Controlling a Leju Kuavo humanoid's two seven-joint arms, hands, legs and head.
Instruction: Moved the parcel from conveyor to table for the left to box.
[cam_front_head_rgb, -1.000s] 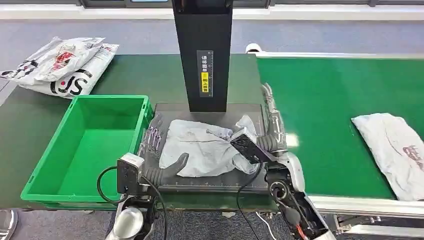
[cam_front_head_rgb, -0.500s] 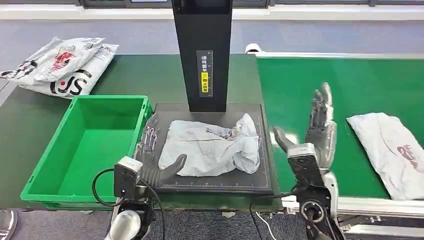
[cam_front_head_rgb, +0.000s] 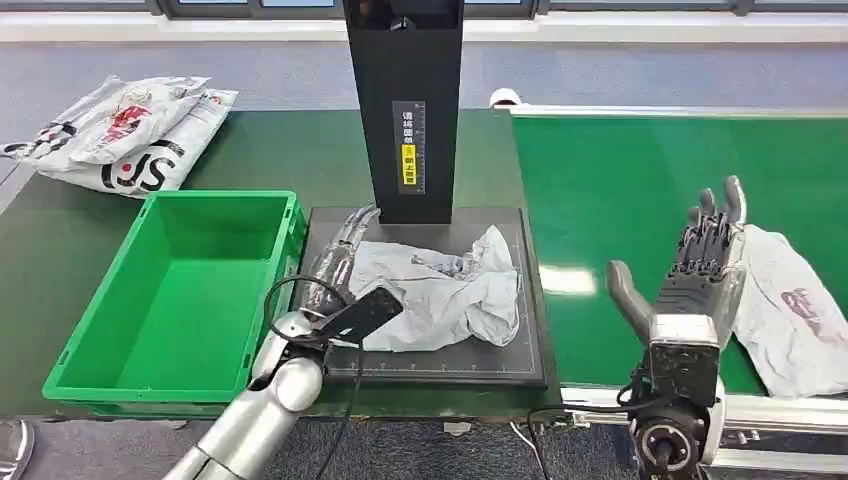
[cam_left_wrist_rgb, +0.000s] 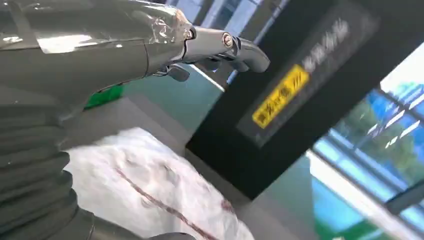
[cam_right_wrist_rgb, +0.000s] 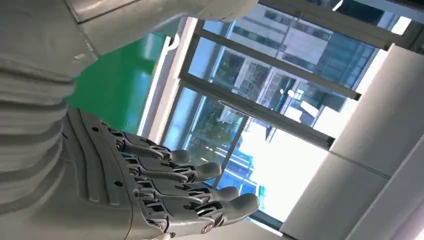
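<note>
A: Item one, the parcel (cam_front_head_rgb: 440, 295)?
B: Crumpled grey bag, lay on the dark pad (cam_front_head_rgb: 520, 370) at frame centre, below the black column (cam_front_head_rgb: 405, 100).
A: Left hand (cam_front_head_rgb: 335, 260)?
B: Lay along the parcel's left edge, fingers stretched out flat; whether it gripped the bag, I could not tell.
A: Right hand (cam_front_head_rgb: 690, 275)?
B: Raised over the green conveyor (cam_front_head_rgb: 620, 190) at right, fingers spread, holding nothing.
A: Surroundings?
B: Green bin (cam_front_head_rgb: 100, 340) at left of the pad on the tabletop (cam_front_head_rgb: 270, 150); second grey parcel (cam_front_head_rgb: 800, 310) at far right on the conveyor; white mailer bags (cam_front_head_rgb: 120, 130) at upper left.
</note>
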